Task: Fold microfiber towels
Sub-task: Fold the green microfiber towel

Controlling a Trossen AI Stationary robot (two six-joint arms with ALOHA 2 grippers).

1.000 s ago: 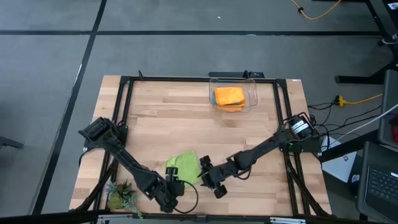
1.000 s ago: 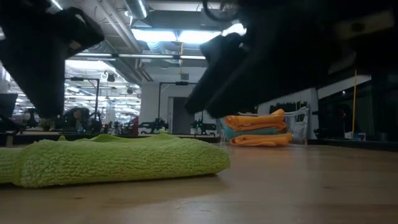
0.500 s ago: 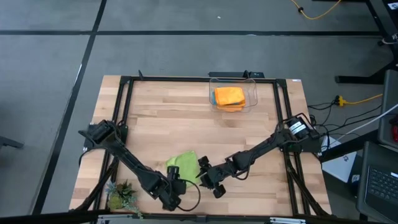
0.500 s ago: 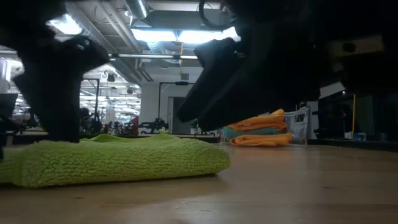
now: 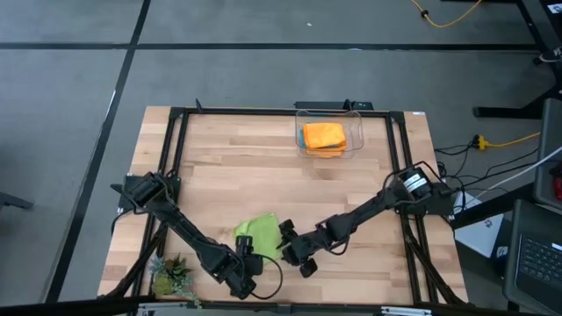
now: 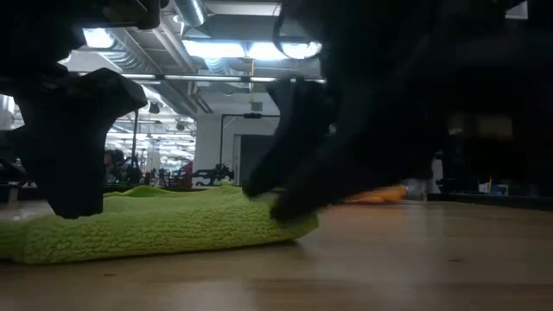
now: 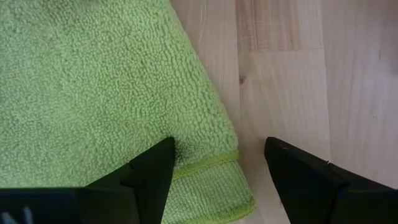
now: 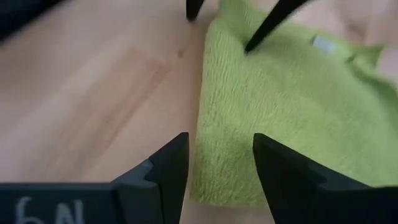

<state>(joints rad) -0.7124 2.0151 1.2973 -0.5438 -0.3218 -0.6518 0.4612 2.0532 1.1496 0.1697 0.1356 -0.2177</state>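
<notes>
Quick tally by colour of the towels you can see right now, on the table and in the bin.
Lime green towel: 1, on the table between the two grippers.
Orange towel: 1 visible on top in the clear bin; a blue-teal towel's edge and another orange layer show beneath it.
Total visible: at least 3

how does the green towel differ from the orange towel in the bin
The lime green towel lies on the bare wood near the table's front edge; the orange towel sits in a clear bin at the far side. The green one lies between the left gripper and the right gripper, both with fingers apart; nothing is near the orange one. Both are folded terry cloths.
</notes>
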